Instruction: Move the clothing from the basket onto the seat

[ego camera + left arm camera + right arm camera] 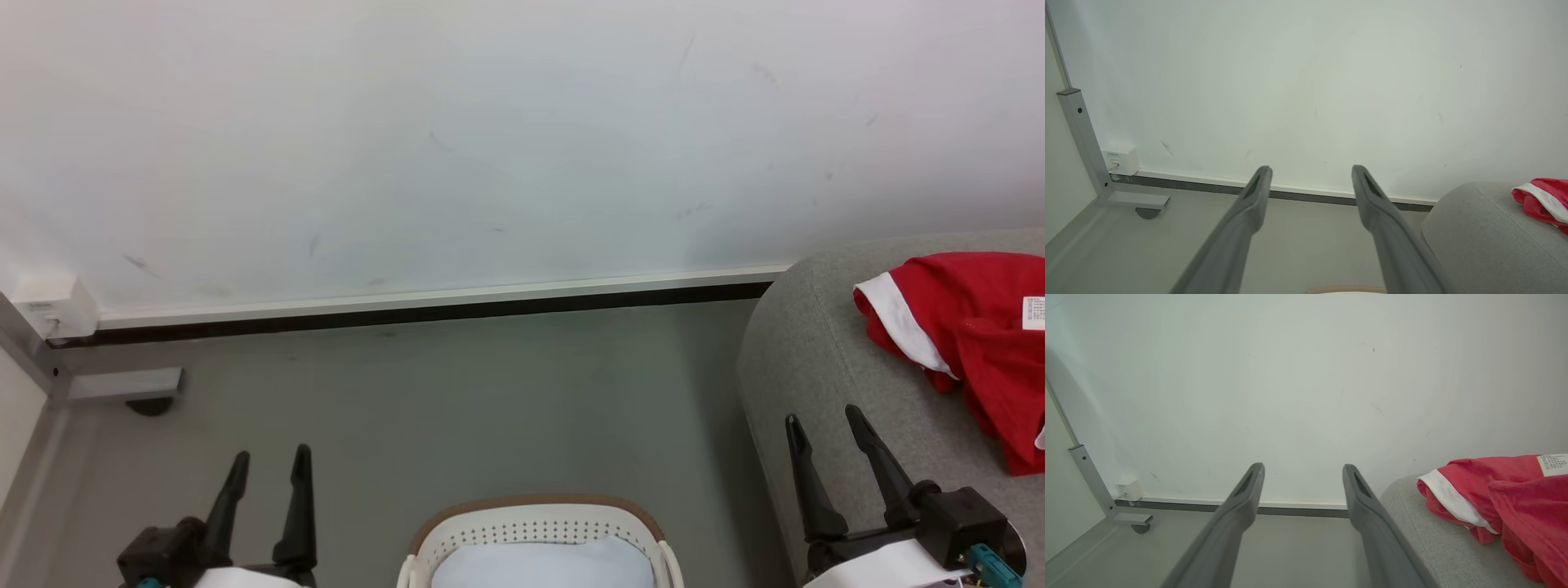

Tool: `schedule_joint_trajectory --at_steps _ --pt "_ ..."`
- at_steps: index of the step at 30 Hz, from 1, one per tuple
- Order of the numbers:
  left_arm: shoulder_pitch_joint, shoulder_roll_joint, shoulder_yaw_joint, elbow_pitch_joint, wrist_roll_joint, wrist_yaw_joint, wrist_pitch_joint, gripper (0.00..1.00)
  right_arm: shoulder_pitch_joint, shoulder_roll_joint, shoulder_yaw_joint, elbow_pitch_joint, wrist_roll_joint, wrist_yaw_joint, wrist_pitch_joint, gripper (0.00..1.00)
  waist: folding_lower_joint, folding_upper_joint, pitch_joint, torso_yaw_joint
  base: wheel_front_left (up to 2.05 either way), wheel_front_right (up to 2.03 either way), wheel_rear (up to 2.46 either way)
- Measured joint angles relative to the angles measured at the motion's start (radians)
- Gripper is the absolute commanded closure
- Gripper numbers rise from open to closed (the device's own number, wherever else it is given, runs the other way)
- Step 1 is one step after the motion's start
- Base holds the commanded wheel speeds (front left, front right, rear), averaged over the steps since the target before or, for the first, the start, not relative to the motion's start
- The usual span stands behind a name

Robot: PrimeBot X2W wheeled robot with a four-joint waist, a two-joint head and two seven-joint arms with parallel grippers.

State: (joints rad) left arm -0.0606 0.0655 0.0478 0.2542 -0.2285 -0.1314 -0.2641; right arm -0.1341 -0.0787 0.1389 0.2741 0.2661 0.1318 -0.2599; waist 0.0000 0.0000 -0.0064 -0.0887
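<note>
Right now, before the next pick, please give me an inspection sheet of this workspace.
surface: grey floor.
job's things: red garment with white trim lies on the grey sofa; laundry basket stands on the floor, no red clothing in its visible part.
clutter: pale cloth inside the basket.
grippers: left gripper open, empty; right gripper open, empty, by the sofa edge.
cables: short cable plugged into the white wall box.
surroundings: white wall, white wall box, grey metal frame foot.

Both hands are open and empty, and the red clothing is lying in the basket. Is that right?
Not quite. The red clothing lies on the grey seat, not in the basket, as the head view shows. The left hand and right hand are open and empty, as stated.
</note>
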Motion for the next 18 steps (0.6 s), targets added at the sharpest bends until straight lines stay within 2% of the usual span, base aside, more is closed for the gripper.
schedule_joint_trajectory --at_steps 1,2,7,18 --pt "0.000 0.000 -0.005 0.002 -0.002 0.000 0.000 0.00 -0.002 0.000 0.000 0.000 0.001 0.000 0.000 0.00 0.0000 0.0000 0.000 0.001 0.00 0.00 0.00" --pt "0.000 0.001 -0.009 0.003 -0.005 0.000 0.000 1.00 -0.002 0.000 0.001 0.001 0.001 0.000 0.000 1.00 0.0000 0.0000 0.001 0.002 0.00 0.00 0.00" --pt "0.028 -0.011 -0.016 0.043 -0.012 0.000 0.004 1.00 0.036 0.008 0.005 0.037 0.004 0.000 0.006 1.00 0.0000 0.0000 0.001 0.003 0.00 0.00 0.00" --pt "0.024 -0.013 0.000 0.044 -0.200 0.002 0.062 1.00 0.038 0.011 -0.029 0.038 0.195 0.000 0.059 1.00 0.0000 0.0000 0.001 0.011 0.00 0.00 0.00"
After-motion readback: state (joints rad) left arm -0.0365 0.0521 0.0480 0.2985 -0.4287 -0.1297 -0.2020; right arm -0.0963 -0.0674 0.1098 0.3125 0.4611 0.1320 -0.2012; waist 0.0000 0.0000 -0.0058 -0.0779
